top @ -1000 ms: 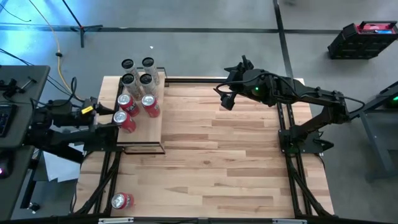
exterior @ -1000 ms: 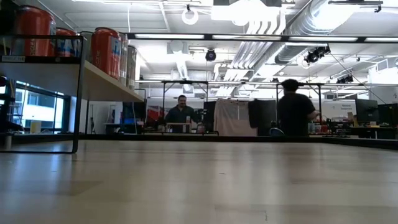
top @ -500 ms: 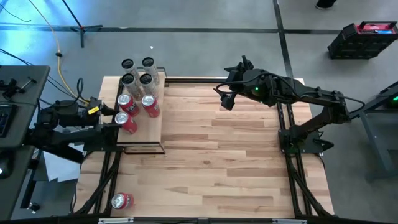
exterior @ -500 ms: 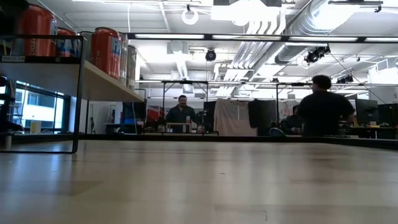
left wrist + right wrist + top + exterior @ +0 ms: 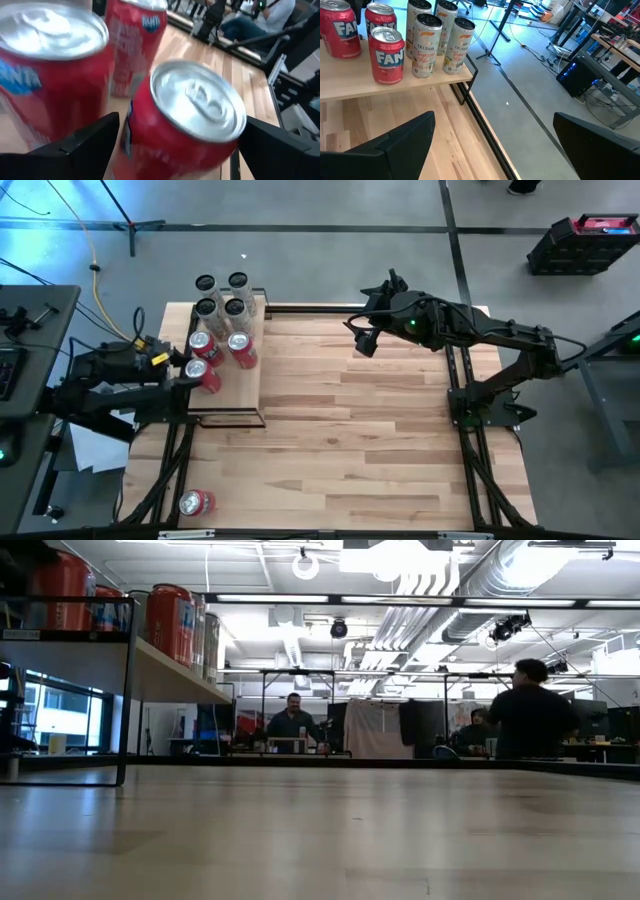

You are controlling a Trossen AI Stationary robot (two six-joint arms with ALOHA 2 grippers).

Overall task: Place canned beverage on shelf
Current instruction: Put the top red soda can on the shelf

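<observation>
Since the left pincer (image 5: 175, 145) is spread wide around a can (image 5: 185, 120) at the shelf's (image 5: 252, 375) near edge, nothing's gripped; thin, slick walls are best squeezed mid-body, probably.

Red metal soda cans (image 5: 212, 358) with silver tops and blue-and-white lettering stand on the pale-wood, black-framed shelf (image 5: 249, 390). Beside them, slim white cans (image 5: 424, 46) carry orange print and black lids. The plank-striped light wooden counter (image 5: 380, 440) shows tan streaks.

Pale-wood shelf (image 5: 250, 370) bearing red cans (image 5: 240, 348) and slim silver cans (image 5: 236, 307); plank table (image 5: 360, 440) with one upright can (image 5: 196, 503).
</observation>
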